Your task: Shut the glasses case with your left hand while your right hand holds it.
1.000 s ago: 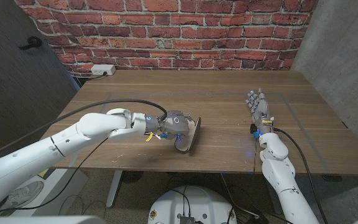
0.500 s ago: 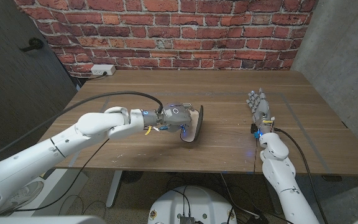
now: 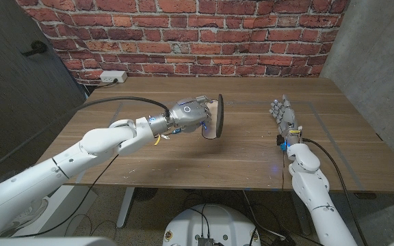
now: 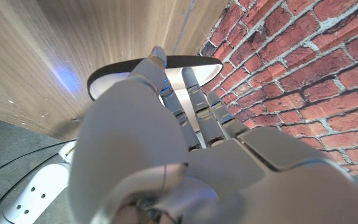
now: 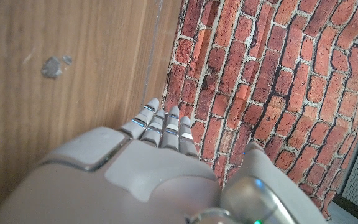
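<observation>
Glasses case [image 3: 214, 118] gripped in raised left hand [image 3: 189, 116]

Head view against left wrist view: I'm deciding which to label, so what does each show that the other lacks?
Head view alone: the whole wooden table, the right hand with fingers straight, away from the case, and a white power strip at the wall. Left wrist view alone: the glasses case pale inside, seen past the fingers. Both: the left hand holding the case, and the brick wall.
</observation>
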